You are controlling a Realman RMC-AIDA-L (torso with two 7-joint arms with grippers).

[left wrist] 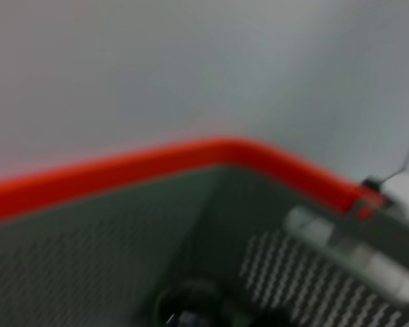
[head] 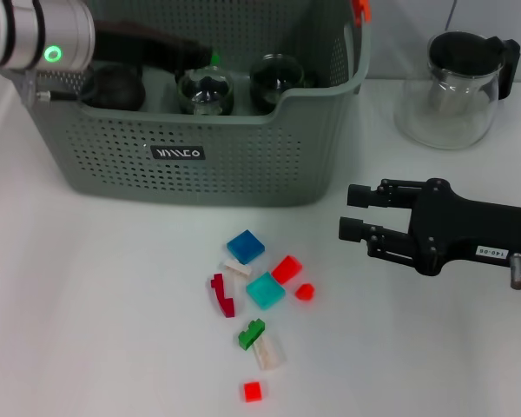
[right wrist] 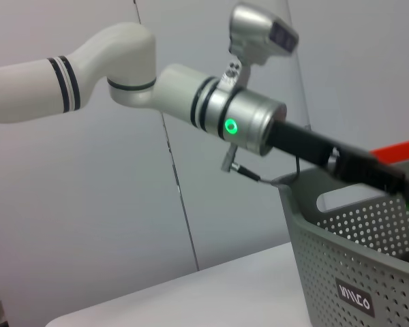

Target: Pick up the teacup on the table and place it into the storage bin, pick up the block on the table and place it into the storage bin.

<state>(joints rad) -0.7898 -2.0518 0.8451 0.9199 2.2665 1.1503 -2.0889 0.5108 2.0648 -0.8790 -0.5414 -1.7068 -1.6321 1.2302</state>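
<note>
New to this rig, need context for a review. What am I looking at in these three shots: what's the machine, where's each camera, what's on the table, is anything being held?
It is a two-armed robot. The head view looks down from its head; the other two come from cameras on each wrist.

On the white table stands a grey-green storage bin with glass teacups inside. In front of it lie small coloured blocks. A glass pitcher stands to the right.

The left gripper reaches into the bin above a teacup; whether it holds anything is not visible. Its wrist view shows only the bin's inside and orange rim and the pale wall behind. The right gripper hangs open and empty beside the blocks; its camera sees the left arm.
</note>
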